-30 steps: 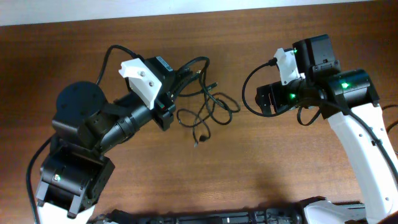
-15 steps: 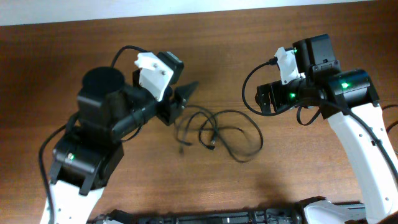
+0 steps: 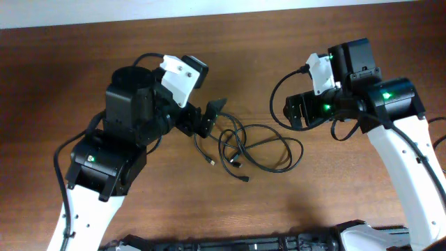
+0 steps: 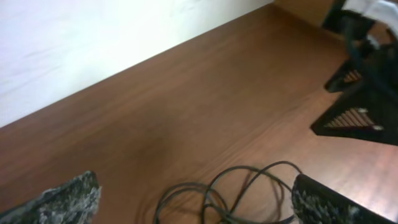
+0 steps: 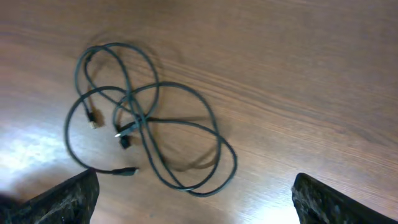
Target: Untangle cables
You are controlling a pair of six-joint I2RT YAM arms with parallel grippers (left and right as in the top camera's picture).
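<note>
Black cables (image 3: pixel 240 145) lie in a loose tangle of overlapping loops on the brown wooden bench (image 3: pixel 279 42), between the two arms and closer to the left one. Several small plug ends poke out on the near-left side of the heap.

The left arm rises from the near-left edge and folds at the elbow. Its wrist turns right, so the left gripper (image 3: pixel 211 118) points at the left end of the tangle. The jaws are spread wide and grasp nothing. No fingertip touches the nearest loop. In the left wrist view the left gripper (image 4: pixel 196 205) frames bare wood, with a few arcs of the cables (image 4: pixel 249 168) low between the tips.

The right arm's white link runs from the near-right corner toward the far side, then its wrist bends left. The right gripper (image 3: pixel 296 111) faces the tangle but stays apart from it, released and empty. Its wrist camera looks down on the cables (image 5: pixel 140 121) lying beyond the parted right gripper (image 5: pixel 196 205).
</note>
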